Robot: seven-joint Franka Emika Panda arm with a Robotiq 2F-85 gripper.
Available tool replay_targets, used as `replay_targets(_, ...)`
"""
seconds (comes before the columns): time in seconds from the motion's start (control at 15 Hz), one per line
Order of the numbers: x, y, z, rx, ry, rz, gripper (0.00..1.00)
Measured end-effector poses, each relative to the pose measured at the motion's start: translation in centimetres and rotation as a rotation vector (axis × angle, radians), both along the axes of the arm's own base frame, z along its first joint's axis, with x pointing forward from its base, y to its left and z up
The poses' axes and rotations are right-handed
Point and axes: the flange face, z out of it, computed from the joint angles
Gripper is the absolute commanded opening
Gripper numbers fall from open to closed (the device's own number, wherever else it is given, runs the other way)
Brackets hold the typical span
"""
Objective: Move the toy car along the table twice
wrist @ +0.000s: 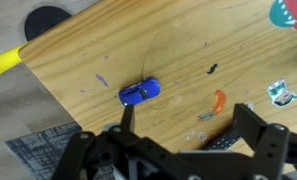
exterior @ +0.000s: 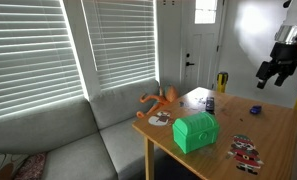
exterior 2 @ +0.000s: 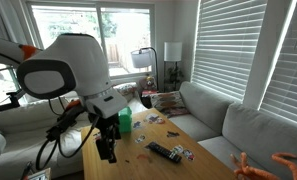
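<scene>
Gripper (wrist: 187, 118) spread wide, empty, hovering over the table (wrist: 88, 50). Toy car (wrist: 140, 92) lies just beyond one fingertip. I judge this the approach; next I centre over it and descend.

Your desk (exterior: 278, 125) is a light brown wooden top, smooth and flat, and it shows in both exterior views. The toy car (wrist: 139, 92), small and blue, sits flat on bare wood near one edge in the wrist view, touching nothing else. A small orange piece (wrist: 219, 100) lies near it. A green chest (exterior: 195, 131) stands toward one corner, with an orange toy (exterior: 160, 100) at the edge behind it (how much of it rests on the wood is unclear). Red-and-white patterned cut-outs (exterior: 245, 150) lie flat beside the chest, and a black remote lies flat farther back.
</scene>
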Motion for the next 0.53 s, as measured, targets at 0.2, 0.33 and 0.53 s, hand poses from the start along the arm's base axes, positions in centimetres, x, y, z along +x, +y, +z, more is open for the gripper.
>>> replay_targets(0.2, 1.4, -2.4, -1.4, 0.045, 0.009, -0.149, 1.0)
replay_targets(0.33, 2.3, -3.5, -2.6, 0.074, 0.019, -0.246, 1.0)
replay_targets(0.53, 3.3, -4.6, -4.4, 0.124, 0.037, -0.388, 1.0)
